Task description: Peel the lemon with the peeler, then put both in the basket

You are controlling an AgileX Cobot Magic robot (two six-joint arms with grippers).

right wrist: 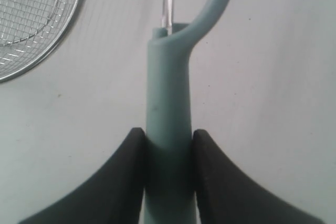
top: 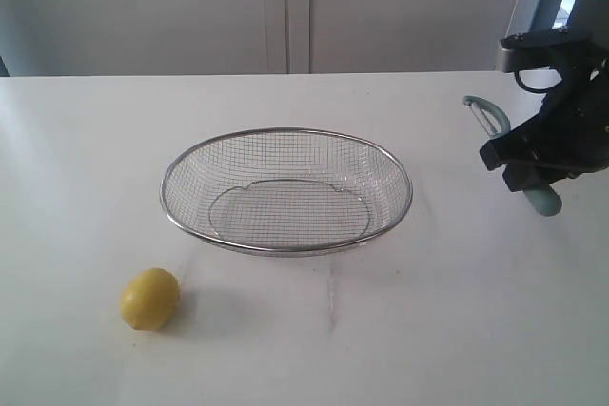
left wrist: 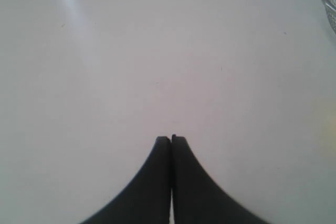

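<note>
Right gripper (right wrist: 168, 140) clamps the peeler (right wrist: 168, 93) by its handle, long axis crosswise to the claw. Left gripper (left wrist: 171, 139) is closed and empty. Lemon (top: 150, 299) rests on the table, well apart, across the basket (top: 285, 130) from the peeler. Left gripper judged nearer.

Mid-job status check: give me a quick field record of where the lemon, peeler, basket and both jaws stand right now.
lemon: on the table, nearer the camera and left of the basket, apart from it; skin looks whole
peeler: held by its handle, right of the basket
basket: mid-table, nothing in it
left jaws: shut, holding nothing, over bare table
right jaws: shut on the peeler
progress: neither item in the basket
</note>
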